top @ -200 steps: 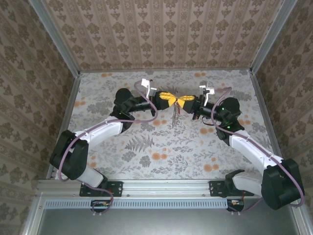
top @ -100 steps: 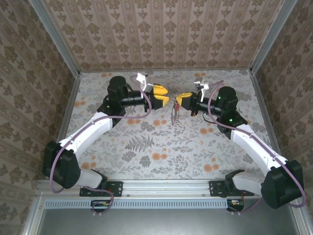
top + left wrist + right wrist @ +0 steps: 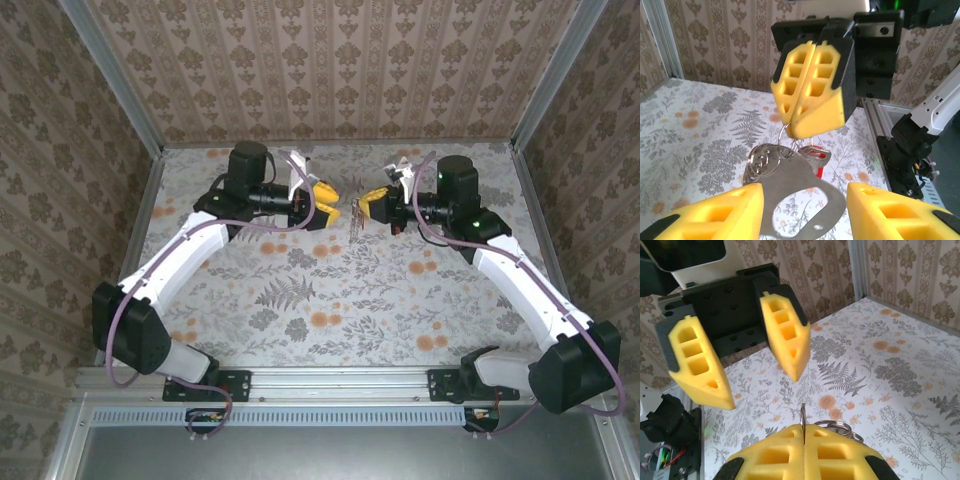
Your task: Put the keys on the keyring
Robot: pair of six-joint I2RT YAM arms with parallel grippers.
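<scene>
Two hands, right hand point(image 3: 360, 205) pinched shut on keyring point(image 3: 790, 176), left hand point(image 3: 336, 195) half open, empty

Damask-papered walls point(image 3: 340, 70), floral tabletop point(image 3: 330, 295)

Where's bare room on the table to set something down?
Bare: the middle of the table, between left arm, right arm and near rail. Crowded: far middle, where left hand and right hand face each other at the hanging keys.

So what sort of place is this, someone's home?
Probably a robot test booth, not a home: a left arm and right arm bolted to a metal rail, with wallpaper-patterned panels boxing in the table.
</scene>
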